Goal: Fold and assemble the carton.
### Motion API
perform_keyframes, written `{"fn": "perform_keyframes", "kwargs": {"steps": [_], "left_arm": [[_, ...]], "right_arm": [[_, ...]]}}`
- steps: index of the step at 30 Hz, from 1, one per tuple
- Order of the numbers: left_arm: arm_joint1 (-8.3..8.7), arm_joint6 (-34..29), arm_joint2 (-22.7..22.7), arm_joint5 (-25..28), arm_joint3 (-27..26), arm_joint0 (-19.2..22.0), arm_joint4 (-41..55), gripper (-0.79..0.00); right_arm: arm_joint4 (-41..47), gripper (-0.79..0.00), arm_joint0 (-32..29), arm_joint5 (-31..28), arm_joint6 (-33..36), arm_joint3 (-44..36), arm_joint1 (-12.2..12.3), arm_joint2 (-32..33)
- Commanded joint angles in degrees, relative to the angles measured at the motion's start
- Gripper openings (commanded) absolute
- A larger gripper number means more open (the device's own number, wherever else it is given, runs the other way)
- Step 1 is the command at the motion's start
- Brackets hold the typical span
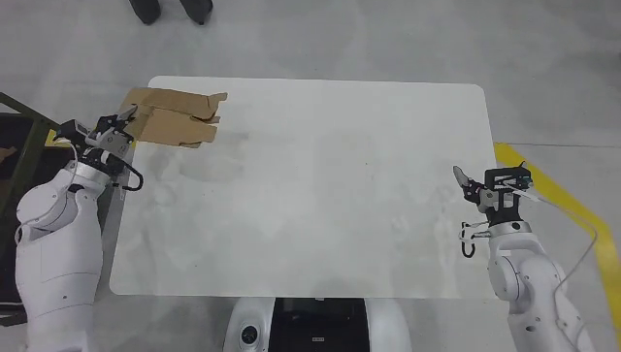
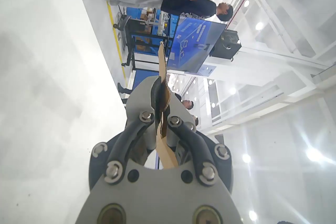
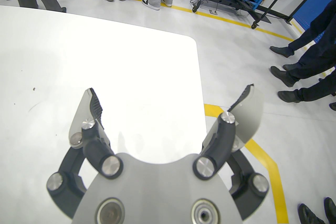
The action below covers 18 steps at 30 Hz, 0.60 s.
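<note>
Our white worktop (image 1: 340, 207) has the carton (image 1: 179, 119) held in the air over its far left corner, flat, with its outer end past the edge. The left end effector (image 1: 124, 124) is clamped on that outer end. The right end effector (image 3: 170, 93) is spread wide and holds nothing, over the right edge and well apart from the carton. We judge the task barely begun: no panel is raised and no flap tucked, so all the folding and assembly is left. From above we see the blank's whole outline, while the left wrist view shows the cardboard edge-on, pinched between closed jaws
</note>
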<state>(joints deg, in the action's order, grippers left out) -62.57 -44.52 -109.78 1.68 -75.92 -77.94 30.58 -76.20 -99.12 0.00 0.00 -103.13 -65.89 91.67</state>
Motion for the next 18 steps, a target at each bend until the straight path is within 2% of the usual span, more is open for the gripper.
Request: {"fn": "perform_keyframes", "kwargs": {"steps": [1,7,18], "left_arm": [[-0.26,0.4,2.2,0.2,-1.6,-0.2,-0.1,-0.785],[-1.00,1.6,8.5,2.5,-4.4,0.6,-1.4,-0.785],[-1.61,2.7,14.2,3.5,-7.1,1.8,-1.7,-0.785]], "right_arm": [[0.0,0.000,0.0,0.0,0.0,0.0,0.0,0.0],[0.0,0.000,0.0,0.0,0.0,0.0,0.0,0.0],[0.0,0.000,0.0,0.0,0.0,0.0,0.0,0.0]]}}
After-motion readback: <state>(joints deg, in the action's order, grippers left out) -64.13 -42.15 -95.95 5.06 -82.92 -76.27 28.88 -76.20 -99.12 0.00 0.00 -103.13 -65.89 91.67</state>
